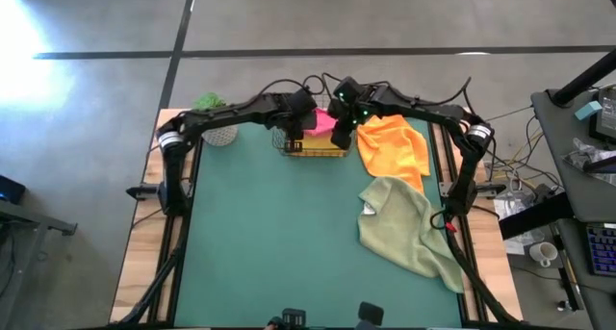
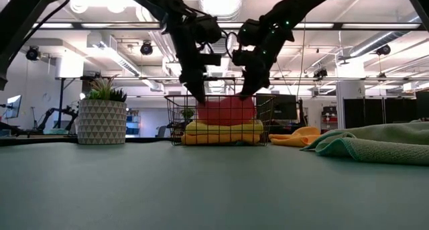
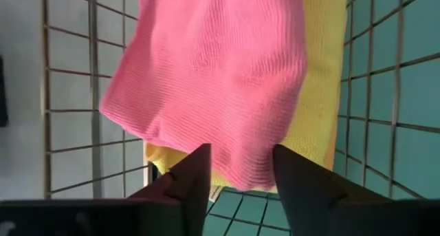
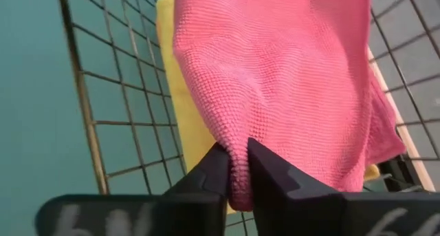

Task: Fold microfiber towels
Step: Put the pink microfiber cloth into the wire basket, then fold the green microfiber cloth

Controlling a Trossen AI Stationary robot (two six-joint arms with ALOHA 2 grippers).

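A: Now over the wire mesh basket (image 1: 313,145) at the table's far edge, both arms; right gripper (image 4: 237,168) pinched tight on a fold of the pink towel (image 4: 289,78); cloth squeezed between the two fingers (image 4: 206,177).

B: Noted; left gripper (image 3: 239,168) parted, fingers (image 3: 189,174) either side of the same pink towel's (image 3: 213,78) lower edge; unclear whether touching; nothing clamped.

A: Confirmed; pink towel bunched up inside the basket, its top about level with the rim in the low view (image 2: 226,110); resting on the yellow towel (image 2: 224,131), folded flat at the basket bottom.

B: Elsewhere on the green table mat (image 1: 279,243): orange towel (image 1: 395,147) spread loosely just right of the basket; pale sage green towel (image 1: 409,229) crumpled nearer the front, right side, its upper edge close to the orange one; touching or not, cannot tell.

A: Also logged: small potted plant (image 1: 214,118) left of the basket, behind the left arm; upright in a patterned pot (image 2: 102,121).

B: Agreed; teal towel and second orange towel not identified.
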